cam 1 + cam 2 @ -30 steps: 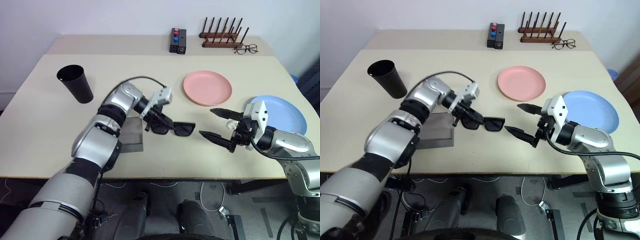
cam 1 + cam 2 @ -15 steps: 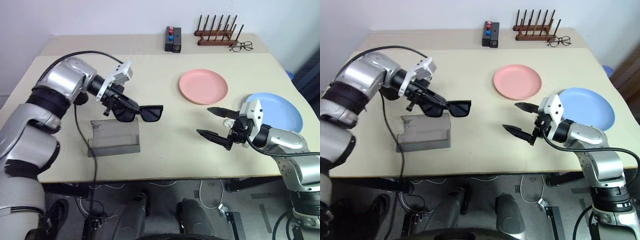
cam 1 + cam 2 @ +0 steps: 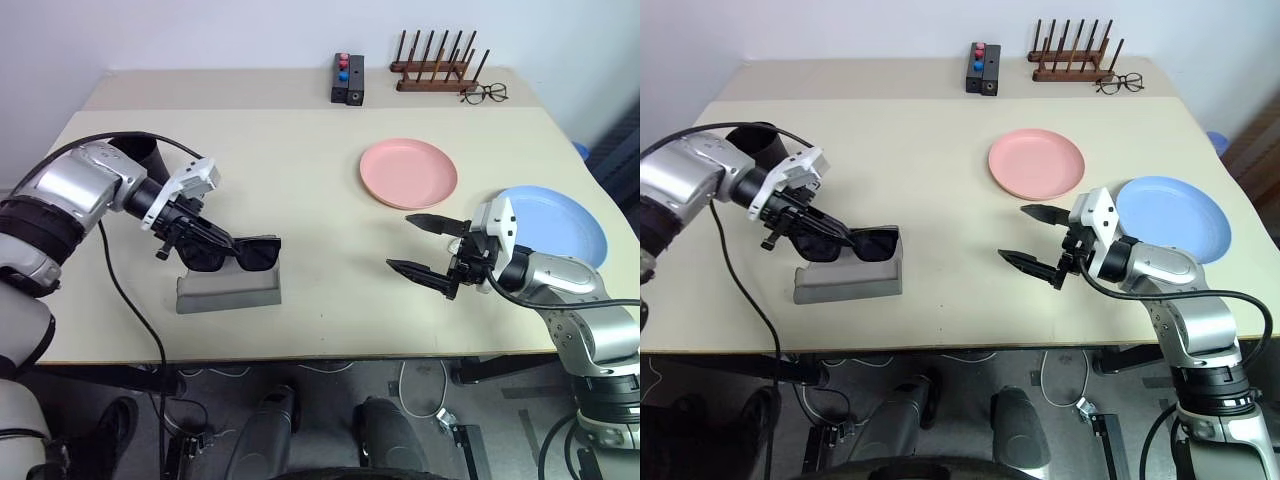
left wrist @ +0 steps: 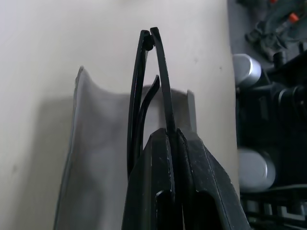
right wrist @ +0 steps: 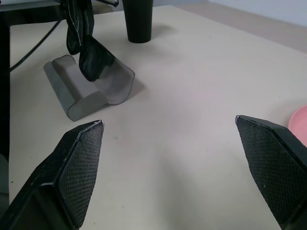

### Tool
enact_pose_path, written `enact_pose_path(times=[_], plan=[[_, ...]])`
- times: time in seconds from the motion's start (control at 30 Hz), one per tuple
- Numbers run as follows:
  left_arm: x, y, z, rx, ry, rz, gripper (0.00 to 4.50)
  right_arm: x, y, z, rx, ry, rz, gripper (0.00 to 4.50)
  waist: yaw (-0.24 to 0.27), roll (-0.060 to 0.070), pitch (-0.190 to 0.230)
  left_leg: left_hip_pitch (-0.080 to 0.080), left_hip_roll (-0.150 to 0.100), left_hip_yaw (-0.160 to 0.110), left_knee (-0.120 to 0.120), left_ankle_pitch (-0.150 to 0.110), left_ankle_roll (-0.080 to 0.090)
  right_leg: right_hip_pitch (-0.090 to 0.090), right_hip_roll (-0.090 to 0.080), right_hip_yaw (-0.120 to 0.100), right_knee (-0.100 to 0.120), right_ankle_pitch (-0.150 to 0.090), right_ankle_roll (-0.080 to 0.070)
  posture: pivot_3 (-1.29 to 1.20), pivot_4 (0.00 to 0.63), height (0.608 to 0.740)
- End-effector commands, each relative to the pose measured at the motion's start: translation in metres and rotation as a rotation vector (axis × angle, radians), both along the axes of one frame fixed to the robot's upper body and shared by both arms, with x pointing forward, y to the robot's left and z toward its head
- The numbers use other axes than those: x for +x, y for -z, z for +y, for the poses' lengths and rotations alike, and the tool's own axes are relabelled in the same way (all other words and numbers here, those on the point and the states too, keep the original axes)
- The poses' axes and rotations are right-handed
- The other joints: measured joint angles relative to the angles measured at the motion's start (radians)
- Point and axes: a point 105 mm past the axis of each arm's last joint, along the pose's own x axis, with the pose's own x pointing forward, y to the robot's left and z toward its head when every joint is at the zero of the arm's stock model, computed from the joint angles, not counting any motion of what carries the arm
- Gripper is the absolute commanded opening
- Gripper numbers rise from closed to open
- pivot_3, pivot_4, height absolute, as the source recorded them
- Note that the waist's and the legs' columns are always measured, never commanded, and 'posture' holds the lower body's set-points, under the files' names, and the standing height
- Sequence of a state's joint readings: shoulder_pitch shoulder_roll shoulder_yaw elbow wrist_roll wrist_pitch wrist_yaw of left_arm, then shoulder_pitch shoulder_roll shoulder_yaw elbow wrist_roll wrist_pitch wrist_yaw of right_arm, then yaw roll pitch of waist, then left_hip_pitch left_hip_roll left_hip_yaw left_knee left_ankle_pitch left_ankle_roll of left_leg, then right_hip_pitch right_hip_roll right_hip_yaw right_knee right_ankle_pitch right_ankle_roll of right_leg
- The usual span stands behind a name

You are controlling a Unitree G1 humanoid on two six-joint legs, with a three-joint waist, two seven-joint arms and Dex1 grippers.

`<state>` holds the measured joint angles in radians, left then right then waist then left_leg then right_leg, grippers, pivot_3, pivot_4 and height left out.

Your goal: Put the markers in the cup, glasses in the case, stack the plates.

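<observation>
Since a second ago your left gripper [image 3: 185, 235] has carried the glasses [image 3: 233, 254] leftward from mid-table to just over the open case [image 3: 228, 291], lined up to drop in. Its fingers stay clamped on the bridge. Your right gripper [image 3: 430, 250] waits fully spread and empty near the blue plate [image 3: 570, 222].

At the table's [image 3: 300, 170] far edge — button box [image 3: 347, 80], wooden rack [image 3: 438, 78], clear spectacles [image 3: 488, 94] beside it.

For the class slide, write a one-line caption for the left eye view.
Left gripper holds the sunglasses over the open grey case; right gripper open.
</observation>
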<state>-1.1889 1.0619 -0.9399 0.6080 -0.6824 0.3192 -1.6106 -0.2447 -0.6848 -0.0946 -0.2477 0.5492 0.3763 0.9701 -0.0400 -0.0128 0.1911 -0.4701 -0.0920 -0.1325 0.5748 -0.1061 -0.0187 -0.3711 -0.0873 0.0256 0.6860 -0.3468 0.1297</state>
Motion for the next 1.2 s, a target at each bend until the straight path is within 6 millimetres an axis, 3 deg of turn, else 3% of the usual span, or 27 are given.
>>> enact_pose_path(times=[0.03, 0.3, 0.53, 0.93, 1.03, 1.2], plan=[[-0.004, 0.005, 0.009, -0.036, -0.010, 0.001, 0.01, -0.001, -0.009, 0.000, -0.004, -0.008, -0.046, 4.50, 0.000, 0.000, 0.000, 0.000, 0.000, 0.000, 0.000, 0.000, 0.000, 0.000, 0.000, 0.000, 0.000, 0.000, 0.000, 0.00, 0.150, 0.740], [-0.017, 0.035, 0.008, -0.101, 0.005, 0.068, 0.01, -0.001, -0.010, 0.000, -0.016, -0.008, -0.050, 4.50, 0.003, 0.000, 0.000, 0.000, 0.000, 0.000, 0.000, 0.000, 0.000, -0.001, -0.001, 0.000, 0.000, 0.000, 0.000, 0.00, 0.150, 0.740], [-0.024, 0.048, 0.006, -0.134, -0.019, 0.136, 0.01, -0.001, -0.011, -0.001, -0.014, -0.007, -0.049, 4.50, 0.003, 0.000, 0.000, 0.000, 0.000, 0.000, 0.000, 0.000, 0.000, -0.001, -0.001, 0.000, 0.000, 0.000, 0.000, 0.00, 0.150, 0.740], [-0.027, 0.053, -0.005, -0.198, -0.074, 0.245, 0.01, -0.001, -0.011, -0.001, -0.016, 0.000, -0.049, 4.50, 0.004, 0.000, 0.000, 0.000, 0.000, 0.000, 0.000, 0.000, 0.000, -0.001, -0.001, 0.000, 0.000, 0.000, 0.000, 0.00, 0.150, 0.740], [-0.032, 0.052, -0.008, -0.193, -0.066, 0.276, 1.03, 0.000, -0.010, -0.001, -0.019, 0.005, -0.051, 4.50, 0.005, 0.000, 0.000, 0.000, 0.000, 0.000, 0.000, 0.000, 0.000, -0.001, -0.001, 0.000, 0.000, 0.000, 0.000, 0.00, 0.150, 0.740], [-0.033, 0.049, -0.009, -0.183, -0.057, 0.272, 3.52, 0.001, -0.010, 0.000, -0.020, 0.005, -0.053, 4.50, 0.004, 0.000, 0.000, 0.000, 0.000, 0.000, 0.000, 0.000, 0.000, -0.001, -0.001, 0.000, 0.000, 0.000, 0.000, 0.00, 0.150, 0.740]])
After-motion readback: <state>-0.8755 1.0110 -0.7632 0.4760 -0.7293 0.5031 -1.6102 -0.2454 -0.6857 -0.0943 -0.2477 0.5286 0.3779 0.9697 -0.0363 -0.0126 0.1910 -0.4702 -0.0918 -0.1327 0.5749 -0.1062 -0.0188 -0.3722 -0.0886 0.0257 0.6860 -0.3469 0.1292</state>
